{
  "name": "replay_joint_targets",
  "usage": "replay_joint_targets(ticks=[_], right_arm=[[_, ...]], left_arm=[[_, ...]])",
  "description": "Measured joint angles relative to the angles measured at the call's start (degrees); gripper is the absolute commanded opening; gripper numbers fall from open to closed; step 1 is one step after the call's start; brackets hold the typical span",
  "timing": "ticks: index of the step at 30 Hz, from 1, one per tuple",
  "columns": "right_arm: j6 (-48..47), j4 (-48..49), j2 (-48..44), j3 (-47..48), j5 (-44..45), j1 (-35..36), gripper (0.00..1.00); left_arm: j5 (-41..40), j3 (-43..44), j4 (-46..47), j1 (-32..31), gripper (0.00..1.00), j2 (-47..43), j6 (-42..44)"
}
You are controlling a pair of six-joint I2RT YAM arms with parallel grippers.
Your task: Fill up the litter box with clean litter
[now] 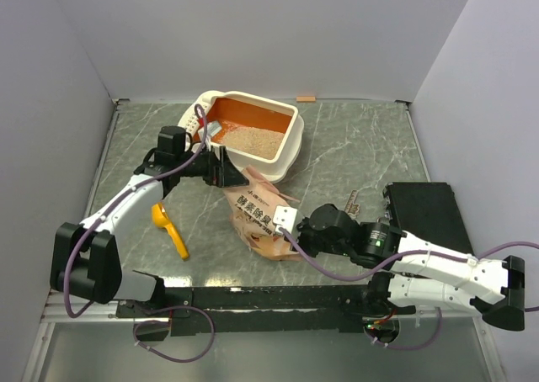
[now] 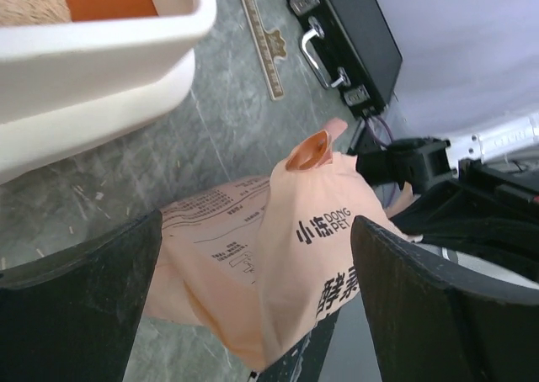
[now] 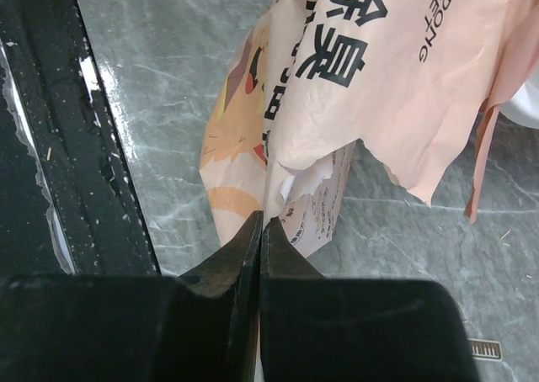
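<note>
Litter box (image 1: 292, 136) holds some clean litter (image 1: 253, 138); right gripper (image 3: 259, 229) pinches paper bag (image 3: 370, 79) edge, probably for tipping; left gripper (image 1: 223, 173) wide open, empty.

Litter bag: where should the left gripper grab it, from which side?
Probably take the paper litter bag by its raised upper end, coming down from the litter box side: it ridges up inside the open left gripper, and the right gripper pinches the opposite edge.

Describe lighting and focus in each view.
Top external: even light, soft shadows beside the litter box, all sharp. Left wrist: paper bag well lit and crisp, left hand a featureless dark silhouette. Right wrist: bag print sharp, right hand almost black, glare streaks on the black rail.
</note>
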Motion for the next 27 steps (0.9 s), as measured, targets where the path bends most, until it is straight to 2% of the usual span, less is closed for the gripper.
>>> replay_joint_targets(ticks=[3,4,6,7,12,13,15,16,18,19,22,27], right_arm=[[0.6,0.0,-0.6,-0.2,0.0,0.2,0.00],[0.7,0.0,-0.8,-0.4,0.0,0.3,0.00],[0.9,0.1,-1.0,-0.7,0.0,0.4,0.00],[1.0,0.1,-1.0,-0.7,0.0,0.4,0.00],[1.7,0.1,-1.0,-0.7,0.1,0.6,0.00],[2.1,0.1,-1.0,-0.7,0.2,0.7,0.03],[2.7,0.2,-1.1,-0.8,0.9,0.7,0.30],[3.2,0.3,-1.1,-0.8,1.6,0.8,0.51],[4.7,0.6,-1.2,-0.8,4.2,0.9,0.60],[5.1,0.7,-1.5,-0.8,5.8,1.0,0.69],[5.9,1.2,-3.9,-0.7,10.7,0.9,0.79],[4.8,2.6,-9.0,2.0,13.4,0.8,0.85]], left_arm=[[3.2,0.0,-0.1,0.0,0.66,1.2,0.9],[4.7,0.0,0.1,0.0,0.45,1.2,1.2],[7.3,0.1,0.8,-0.2,0.24,1.2,1.7],[8.4,0.1,1.1,-0.3,0.01,1.2,2.3],[12.6,-0.3,3.7,-1.1,0.01,0.7,2.7],[13.2,-0.7,4.0,-1.4,0.01,0.2,2.8],[13.8,-1.2,4.2,-1.8,0.01,-0.8,3.3],[14.2,-1.7,4.2,-2.0,0.01,-1.5,3.6],[14.5,-2.9,5.1,-2.2,0.01,-3.1,3.7],[14.4,-4.1,6.3,-2.2,0.01,-4.5,3.6],[14.4,-8.4,10.1,-2.3,0.01,-9.5,2.8],[13.1,-15.2,17.5,-2.3,0.01,-18.4,0.8]])
